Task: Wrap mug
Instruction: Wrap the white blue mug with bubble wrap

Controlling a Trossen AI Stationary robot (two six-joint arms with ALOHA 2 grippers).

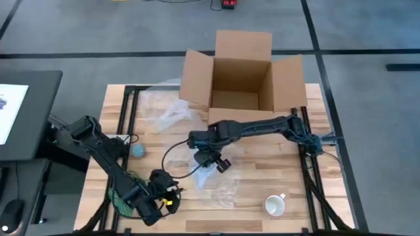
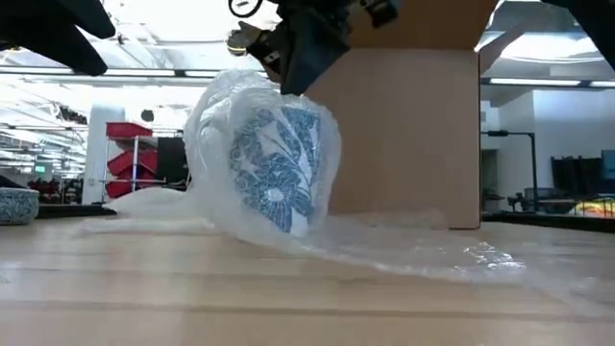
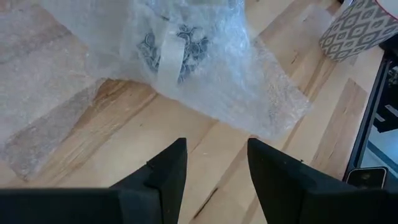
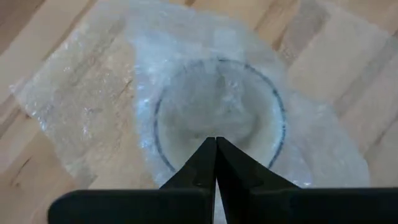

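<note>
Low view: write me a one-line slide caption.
Right claw pinches bubble wrap over the tilted blue-patterned mug, cardboard box behind.

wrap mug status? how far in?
Done: bubble wrap already drapes over the blue-patterned mug, which sits tilted on the table. In hand: right gripper, fingers shut, pinches the wrap at the mug's rim; left gripper hovers open nearby. Left: loose wrap trails across the table, not yet folded around.

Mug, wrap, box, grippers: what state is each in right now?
Blue-patterned mug: tilted, covered in bubble wrap.
Bubble wrap: partly spread on table.
Cardboard box: flaps open.
Right gripper: shut on bubble wrap over the mug.
Left gripper: open, empty.
</note>
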